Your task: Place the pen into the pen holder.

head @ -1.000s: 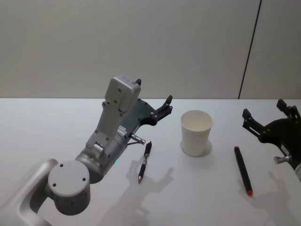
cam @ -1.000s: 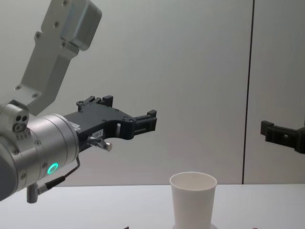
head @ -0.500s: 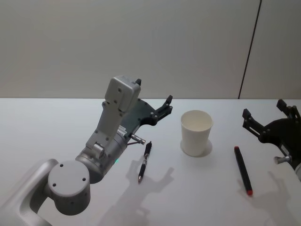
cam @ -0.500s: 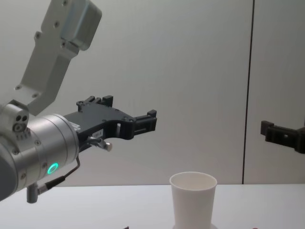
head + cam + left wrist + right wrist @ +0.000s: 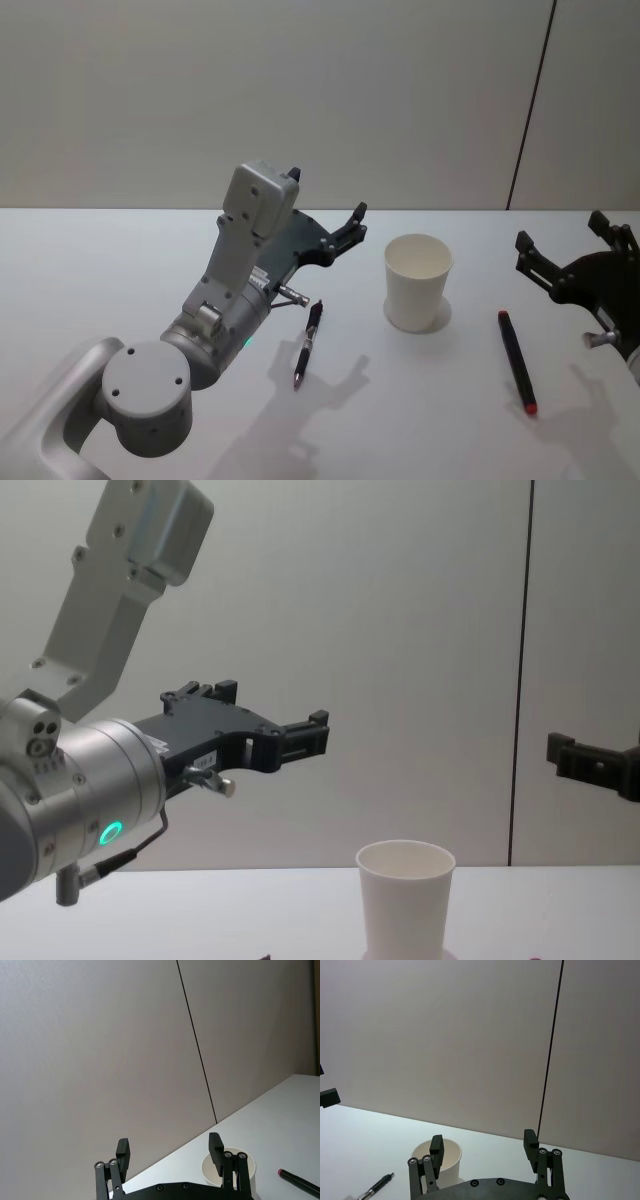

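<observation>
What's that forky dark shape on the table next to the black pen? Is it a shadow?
Head view: yes, it is a soft grey shadow of the left gripper, cast on the table beside the black pen; the paper cup casts a fainter one at its base. Chest view: the light is even, with no glare; a green ring glows on the left arm.

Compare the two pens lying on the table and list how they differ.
The black pen lies left of the white cup, nearer the left gripper; the red-ended pen lies right of it, nearer the right gripper. The black pen shows silvery parts; the red-ended pen has red at both ends. Both lie flat on the table, outside the cup, ungripped.
</observation>
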Controlling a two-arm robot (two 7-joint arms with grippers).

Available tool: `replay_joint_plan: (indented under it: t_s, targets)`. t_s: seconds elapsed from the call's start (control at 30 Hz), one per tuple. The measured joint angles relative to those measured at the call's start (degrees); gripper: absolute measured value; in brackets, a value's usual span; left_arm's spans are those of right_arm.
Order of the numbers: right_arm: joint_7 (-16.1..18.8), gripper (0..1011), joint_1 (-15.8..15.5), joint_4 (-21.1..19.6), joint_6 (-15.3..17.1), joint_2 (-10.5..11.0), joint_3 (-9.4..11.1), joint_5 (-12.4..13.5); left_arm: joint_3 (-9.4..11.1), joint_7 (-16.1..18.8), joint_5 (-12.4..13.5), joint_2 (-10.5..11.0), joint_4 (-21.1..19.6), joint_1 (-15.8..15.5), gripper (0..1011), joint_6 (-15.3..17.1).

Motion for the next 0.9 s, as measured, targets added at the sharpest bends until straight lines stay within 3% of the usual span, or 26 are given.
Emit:
replay_joint_plan:
  t_s: [0.33,0.9]
  targets:
    - [-1.17,1002,0.23,0.10,2.26,-0.56,-0.01,0.01,0.00,0.00,0.00,0.00,0.00,0.00,1004,0.00]
    - [-8.48,1002,0.82,0.45,13.56,-2.56,0.17,1.53,0.00,0.00,0.00,0.00,0.00,0.00,1004,0.00]
